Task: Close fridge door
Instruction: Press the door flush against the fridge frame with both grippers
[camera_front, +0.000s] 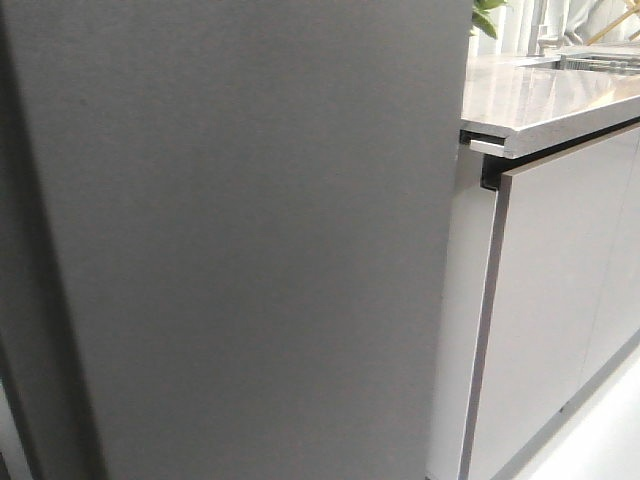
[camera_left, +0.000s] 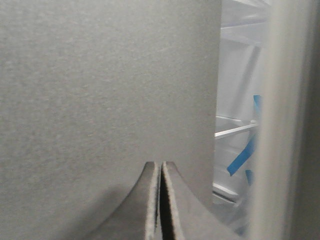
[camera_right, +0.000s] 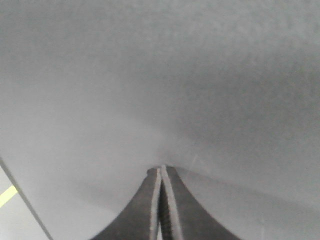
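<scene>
The left gripper (camera_left: 160, 172) is clenched, its tips against the dark grey outer face of the fridge door (camera_front: 250, 240). The right gripper (camera_right: 161, 175) is also clenched, tips at the same face. The door fills the front view, beside the pale cabinet fronts (camera_front: 560, 300) under the countertop (camera_front: 540, 95). Past the door's edge, blue tape (camera_left: 242, 156) shows inside.

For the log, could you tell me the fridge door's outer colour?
Matte dark grey fridge door, clearest in the front view.

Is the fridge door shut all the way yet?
No. Past the fridge door edge, white shelves and blue tape inside show.
</scene>
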